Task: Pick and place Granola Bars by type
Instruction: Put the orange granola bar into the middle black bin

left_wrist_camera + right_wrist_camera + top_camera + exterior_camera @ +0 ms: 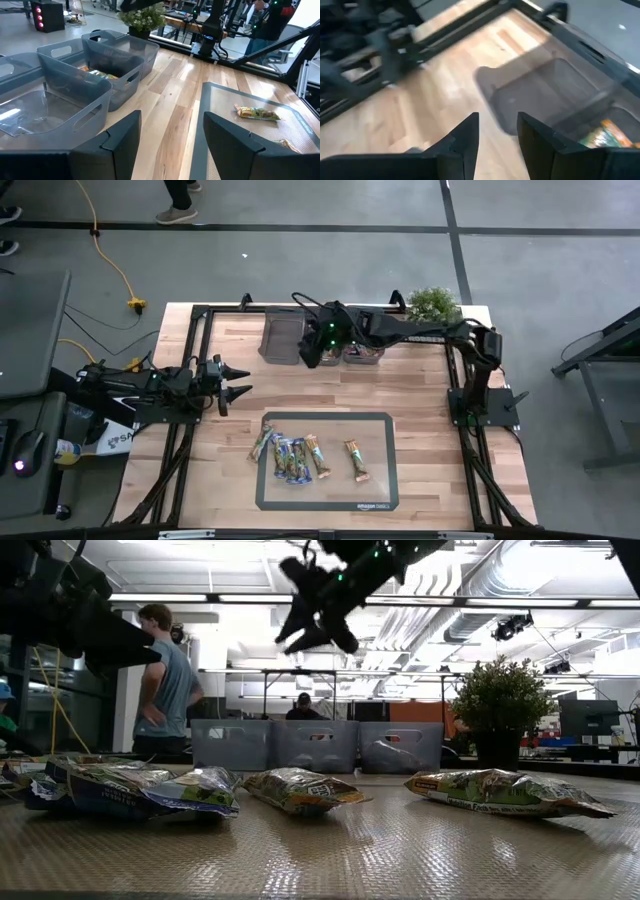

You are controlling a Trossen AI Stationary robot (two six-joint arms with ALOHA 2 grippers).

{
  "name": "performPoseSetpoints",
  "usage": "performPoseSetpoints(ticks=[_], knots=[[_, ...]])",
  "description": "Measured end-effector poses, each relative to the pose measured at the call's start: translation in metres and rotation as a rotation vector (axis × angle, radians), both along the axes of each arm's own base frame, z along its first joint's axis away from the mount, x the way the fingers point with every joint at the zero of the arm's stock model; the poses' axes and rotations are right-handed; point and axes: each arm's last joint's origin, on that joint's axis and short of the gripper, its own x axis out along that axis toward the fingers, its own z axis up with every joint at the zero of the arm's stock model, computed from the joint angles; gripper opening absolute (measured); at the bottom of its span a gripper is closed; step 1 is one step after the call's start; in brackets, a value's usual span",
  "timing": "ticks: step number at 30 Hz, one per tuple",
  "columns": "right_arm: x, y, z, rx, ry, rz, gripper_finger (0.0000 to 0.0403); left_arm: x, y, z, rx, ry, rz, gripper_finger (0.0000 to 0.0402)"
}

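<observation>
Several granola bars with green, blue and tan wrappers lie flat on the dark mat (380, 490): a cluster (290, 457) on its left part and a single bar (356, 459) to the right. They also show in the low view (300, 790). My right gripper (308, 352) hangs open and empty above the grey bins (283, 338) at the far edge, high in the low view (305, 635). Bars lie in two bins. My left gripper (240, 383) waits open and empty at the left, above the wood.
Three grey bins stand in a row at the far edge (317, 745); two hold bars. A potted plant (433, 304) stands at the far right corner. A person (165, 680) stands beyond the table. Bare wood (330, 390) lies between the mat and the bins.
</observation>
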Motion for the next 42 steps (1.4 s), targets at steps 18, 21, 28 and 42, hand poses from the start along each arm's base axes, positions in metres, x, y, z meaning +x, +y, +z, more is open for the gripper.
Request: performPoseSetpoints(ticks=[18, 21, 28, 42], knots=[[-0.062, 0.098, 0.102, -0.171, -0.165, 0.168, 0.0117, 0.0, 0.0, 0.0, 0.0, 0.0, 0.0, 0.0211], [-0.071, 0.12, 0.108, -0.147, -0.171, 0.209, 0.0117, 0.0, 0.0, 0.0, 0.0, 0.0, 0.0, 0.0211], [-0.086, 0.172, 0.114, 0.014, -0.195, 0.364, 0.0117, 0.0, 0.0, 0.0, 0.0, 0.0, 0.0, 0.0211], [-0.117, 0.248, 0.104, 0.411, -0.068, 0.25, 0.0117, 0.0, 0.0, 0.0, 0.0, 0.0, 0.0, 0.0211]])
